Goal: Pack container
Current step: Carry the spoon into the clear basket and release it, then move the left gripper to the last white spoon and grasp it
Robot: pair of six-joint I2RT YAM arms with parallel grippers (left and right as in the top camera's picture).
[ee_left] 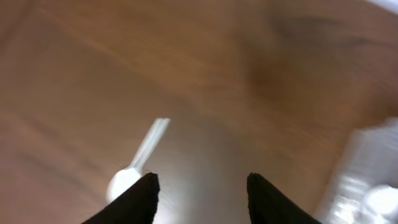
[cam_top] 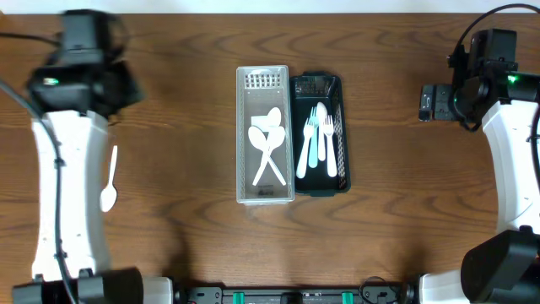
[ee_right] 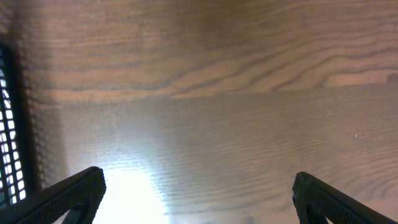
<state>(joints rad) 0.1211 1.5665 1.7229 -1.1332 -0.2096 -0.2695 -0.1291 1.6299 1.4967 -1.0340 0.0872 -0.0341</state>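
A white plastic spoon (cam_top: 110, 180) lies loose on the table at the left, beside my left arm; it also shows blurred in the left wrist view (ee_left: 138, 163), just left of the fingertips. A clear tray (cam_top: 263, 196) in the middle holds white spoons (cam_top: 267, 143). A black mesh tray (cam_top: 320, 187) next to it holds white and pale blue forks (cam_top: 317, 139). My left gripper (ee_left: 202, 186) is open and empty above the table. My right gripper (ee_right: 199, 186) is open wide and empty at the far right (cam_top: 439, 101).
Both trays stand side by side at the table's centre. The black tray's edge (ee_right: 7, 124) shows at the left of the right wrist view. The clear tray's corner (ee_left: 367, 174) shows at the right of the left wrist view. Bare wood surrounds them.
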